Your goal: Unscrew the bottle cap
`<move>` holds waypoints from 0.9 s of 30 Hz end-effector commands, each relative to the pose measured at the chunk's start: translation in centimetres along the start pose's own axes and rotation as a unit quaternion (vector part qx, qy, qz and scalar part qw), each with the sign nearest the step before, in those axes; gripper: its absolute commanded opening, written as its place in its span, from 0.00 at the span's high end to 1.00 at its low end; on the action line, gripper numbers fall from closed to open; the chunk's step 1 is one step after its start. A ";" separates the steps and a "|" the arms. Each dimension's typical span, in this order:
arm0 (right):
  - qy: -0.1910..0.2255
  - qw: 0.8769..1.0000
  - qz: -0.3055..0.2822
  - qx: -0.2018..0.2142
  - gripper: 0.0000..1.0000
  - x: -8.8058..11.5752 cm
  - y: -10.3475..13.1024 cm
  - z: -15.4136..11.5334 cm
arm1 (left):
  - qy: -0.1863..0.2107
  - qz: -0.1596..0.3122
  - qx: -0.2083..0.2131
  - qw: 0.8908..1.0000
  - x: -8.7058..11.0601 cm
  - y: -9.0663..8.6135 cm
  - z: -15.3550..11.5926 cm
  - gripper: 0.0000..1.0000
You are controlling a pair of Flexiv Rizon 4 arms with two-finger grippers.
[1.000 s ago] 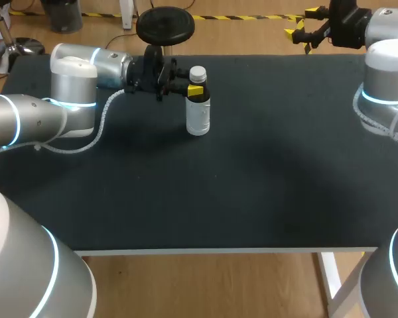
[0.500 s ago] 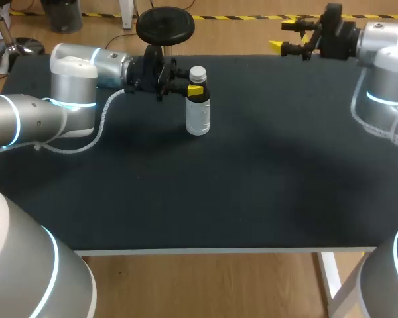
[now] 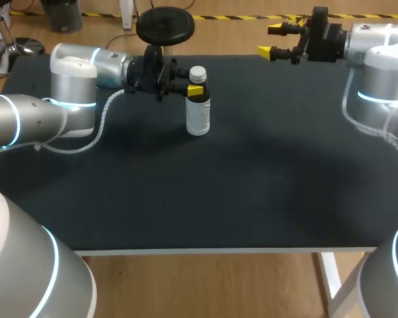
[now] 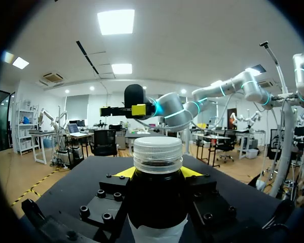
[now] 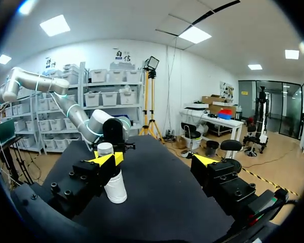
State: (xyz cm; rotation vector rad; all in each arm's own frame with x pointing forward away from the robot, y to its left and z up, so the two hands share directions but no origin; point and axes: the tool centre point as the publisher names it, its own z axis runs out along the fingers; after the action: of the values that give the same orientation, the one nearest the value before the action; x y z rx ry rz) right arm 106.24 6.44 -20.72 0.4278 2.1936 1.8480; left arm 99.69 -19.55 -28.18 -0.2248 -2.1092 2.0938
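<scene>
Seemingly left gripper (image 3: 196, 87) clamps bottle (image 3: 198, 116) below cap (image 3: 198, 72); right gripper (image 3: 268, 40) gapes, well apart.

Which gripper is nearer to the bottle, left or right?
Left. The left gripper is shut on the bottle below its cap; the right gripper is open, far off to the right.

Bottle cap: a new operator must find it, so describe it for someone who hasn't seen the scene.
On the black table, toward its far edge, the left gripper clamps a dark bottle with a white label. The bottle cap is the ribbed whitish lid topping it, just above the yellow fingertips.
</scene>
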 end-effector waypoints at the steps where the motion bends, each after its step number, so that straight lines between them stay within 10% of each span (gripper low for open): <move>1: -0.001 1.000 0.000 0.001 0.00 0.1 0.0 0.0 | 0.001 0.000 -0.001 1.000 0.0 0.0 0.0 1.00; 27: 0.010 1.000 -0.008 -0.021 0.00 4.2 -0.4 5.3 | 0.001 0.000 -0.001 1.000 0.0 0.0 0.0 1.00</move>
State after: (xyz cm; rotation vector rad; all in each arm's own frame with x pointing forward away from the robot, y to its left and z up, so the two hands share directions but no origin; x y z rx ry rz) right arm 104.61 11.78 -21.57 0.3606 2.1951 1.9014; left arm 99.68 -19.55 -28.18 -0.2248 -2.1093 2.0938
